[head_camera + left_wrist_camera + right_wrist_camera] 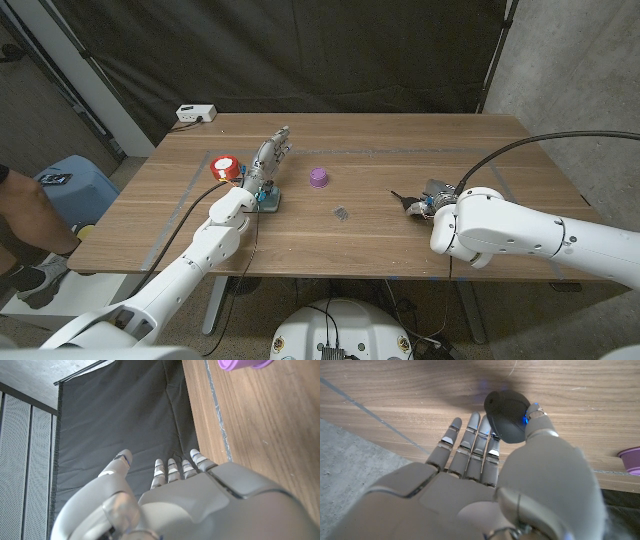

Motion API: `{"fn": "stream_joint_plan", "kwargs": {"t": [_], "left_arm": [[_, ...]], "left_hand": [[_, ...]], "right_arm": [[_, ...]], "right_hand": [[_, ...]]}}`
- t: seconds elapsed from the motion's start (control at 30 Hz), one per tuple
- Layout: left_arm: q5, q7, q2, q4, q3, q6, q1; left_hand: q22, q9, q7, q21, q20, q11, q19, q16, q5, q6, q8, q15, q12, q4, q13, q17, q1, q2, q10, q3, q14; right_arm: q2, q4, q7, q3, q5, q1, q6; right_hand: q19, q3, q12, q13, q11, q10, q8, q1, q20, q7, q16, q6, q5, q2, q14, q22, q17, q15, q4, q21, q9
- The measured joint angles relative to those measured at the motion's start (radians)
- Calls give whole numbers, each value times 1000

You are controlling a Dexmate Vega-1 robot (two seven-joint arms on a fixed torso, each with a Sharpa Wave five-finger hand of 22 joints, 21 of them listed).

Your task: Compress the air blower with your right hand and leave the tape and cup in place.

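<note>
The black air blower (408, 204) lies on the table's right half with its nozzle pointing left. My right hand (436, 196) is at its bulb. In the right wrist view the thumb (539, 424) presses one side of the air blower (506, 414) and the straight fingers (470, 445) meet the other side. The purple cup (319, 178) stands upside down near the middle and also appears as the cup (240, 364) in the left wrist view. A red roll of tape (225, 167) sits left of it. Just right of the tape, my left hand (268, 160) holds nothing, fingers straight.
A small dark bit (341, 212) lies on the wood between cup and blower. A white power strip (195, 114) sits at the far left corner. Beside the table's left edge are a blue stool (68, 182) and a person's leg (22, 218).
</note>
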Motion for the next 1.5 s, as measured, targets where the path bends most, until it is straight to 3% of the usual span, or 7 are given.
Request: {"fn": "stream_joint_plan", "kwargs": {"t": [0.53,0.83,1.5], "left_arm": [[6,16,5,-26,0,-5,18],[6,18,8,-33,-2,-7,25],[5,16,12,-37,-3,-10,26]], "left_hand": [[0,0,0,0,0,0,0,0,0,0,0,0,0,0,0,0,4,4,0,0,0],[0,0,0,0,0,0,0,0,0,0,0,0,0,0,0,0,4,4,0,0,0],[0,0,0,0,0,0,0,0,0,0,0,0,0,3,0,0,3,4,0,-3,0]], "right_arm": [[9,-26,0,106,-19,-66,0],[37,-31,19,210,-23,-129,1],[74,-59,279,426,-224,-294,101]], "right_hand": [[0,-3,3,0,0,0,-4,0,0,0,0,0,-7,0,5,0,6,-5,6,0,0],[0,-3,3,0,0,0,-4,0,0,3,0,2,-7,0,5,0,11,-5,6,0,0],[0,-11,3,1,4,-4,-13,0,0,6,0,5,-12,0,5,0,25,-5,14,0,5]]}}
